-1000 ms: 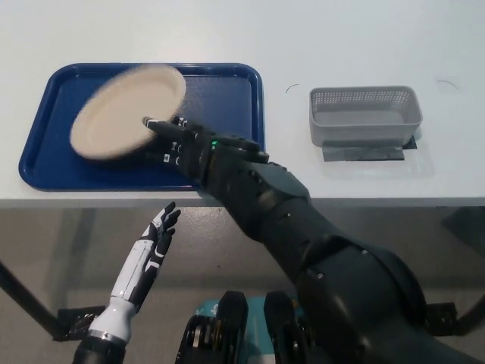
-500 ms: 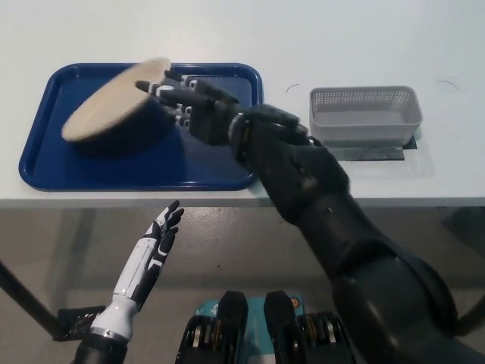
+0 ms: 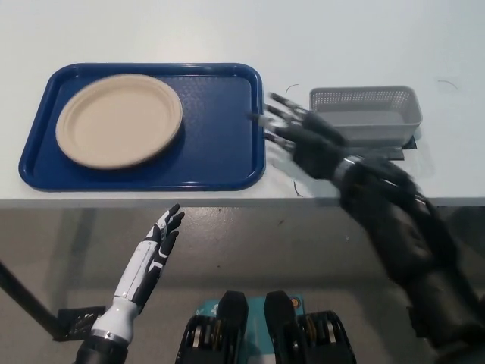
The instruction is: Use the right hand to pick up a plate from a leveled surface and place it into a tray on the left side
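One plate (image 3: 119,120) lies in blue tray (image 3: 220,144) on white table (image 3: 227,30); right robot hand (image 3: 299,133) spread wide

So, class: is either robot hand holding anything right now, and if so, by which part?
Nothing is held. The right hand is open over the table beside the tray, apart from the plate lying flat in it. The left hand rests open below the table edge.

A plate (image 3: 119,120) lies flat in the left half of a tray (image 3: 220,144) at upper left of the table (image 3: 227,30); a mesh basket (image 3: 364,114) sits well apart at upper right.
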You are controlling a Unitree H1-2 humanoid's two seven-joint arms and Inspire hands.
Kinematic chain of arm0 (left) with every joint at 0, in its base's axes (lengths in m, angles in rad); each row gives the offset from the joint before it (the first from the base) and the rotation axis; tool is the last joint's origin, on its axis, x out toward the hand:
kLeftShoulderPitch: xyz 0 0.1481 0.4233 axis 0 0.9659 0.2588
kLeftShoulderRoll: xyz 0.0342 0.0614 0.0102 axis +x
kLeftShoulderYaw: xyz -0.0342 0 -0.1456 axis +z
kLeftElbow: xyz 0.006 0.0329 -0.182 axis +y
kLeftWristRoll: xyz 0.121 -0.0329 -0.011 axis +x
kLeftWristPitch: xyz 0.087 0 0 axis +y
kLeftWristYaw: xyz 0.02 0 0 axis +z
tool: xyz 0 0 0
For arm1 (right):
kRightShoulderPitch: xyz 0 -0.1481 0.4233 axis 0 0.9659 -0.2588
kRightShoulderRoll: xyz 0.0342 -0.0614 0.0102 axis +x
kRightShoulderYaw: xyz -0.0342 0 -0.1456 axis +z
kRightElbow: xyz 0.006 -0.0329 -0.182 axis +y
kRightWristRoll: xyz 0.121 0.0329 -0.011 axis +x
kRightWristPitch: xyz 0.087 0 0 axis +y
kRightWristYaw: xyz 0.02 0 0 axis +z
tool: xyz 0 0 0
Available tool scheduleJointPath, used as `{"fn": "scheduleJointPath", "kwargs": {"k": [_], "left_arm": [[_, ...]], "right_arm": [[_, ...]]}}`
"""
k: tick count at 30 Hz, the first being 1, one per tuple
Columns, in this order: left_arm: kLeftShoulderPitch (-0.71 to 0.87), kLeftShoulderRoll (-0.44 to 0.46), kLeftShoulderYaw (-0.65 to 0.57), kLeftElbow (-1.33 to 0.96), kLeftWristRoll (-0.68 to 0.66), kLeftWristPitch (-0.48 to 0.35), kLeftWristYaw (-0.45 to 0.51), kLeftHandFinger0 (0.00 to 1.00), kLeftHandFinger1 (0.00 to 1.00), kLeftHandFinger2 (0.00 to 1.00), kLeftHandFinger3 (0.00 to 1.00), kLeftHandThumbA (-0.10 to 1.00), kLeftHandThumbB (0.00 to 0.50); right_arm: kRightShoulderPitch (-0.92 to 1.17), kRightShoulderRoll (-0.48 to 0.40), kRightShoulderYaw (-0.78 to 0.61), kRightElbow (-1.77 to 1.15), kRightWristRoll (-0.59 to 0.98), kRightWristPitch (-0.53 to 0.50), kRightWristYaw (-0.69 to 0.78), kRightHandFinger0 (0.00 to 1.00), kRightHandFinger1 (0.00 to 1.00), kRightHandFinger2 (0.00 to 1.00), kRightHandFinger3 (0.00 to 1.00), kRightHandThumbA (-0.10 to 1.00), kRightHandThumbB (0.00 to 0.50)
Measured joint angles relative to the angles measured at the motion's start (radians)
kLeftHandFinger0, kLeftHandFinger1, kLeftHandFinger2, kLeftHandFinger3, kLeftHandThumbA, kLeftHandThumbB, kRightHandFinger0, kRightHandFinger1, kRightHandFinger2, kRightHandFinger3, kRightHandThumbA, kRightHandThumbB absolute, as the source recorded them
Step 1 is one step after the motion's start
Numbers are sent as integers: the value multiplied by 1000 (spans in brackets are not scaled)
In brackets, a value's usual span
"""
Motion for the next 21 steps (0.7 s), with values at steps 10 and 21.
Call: {"fn": "scheduleJointPath", "kwargs": {"k": [10,21], "left_arm": [[5,-5,0,2,0,7,0,1000,1000,1000,1000,1000,193],[6,-10,0,5,0,7,0,1000,1000,1000,1000,1000,194]], "right_arm": [[341,-176,-10,-327,57,4,-12,1000,1000,1000,1000,1000,500],[706,-194,15,-694,76,-3,18,1000,1000,1000,1000,1000,500]]}}
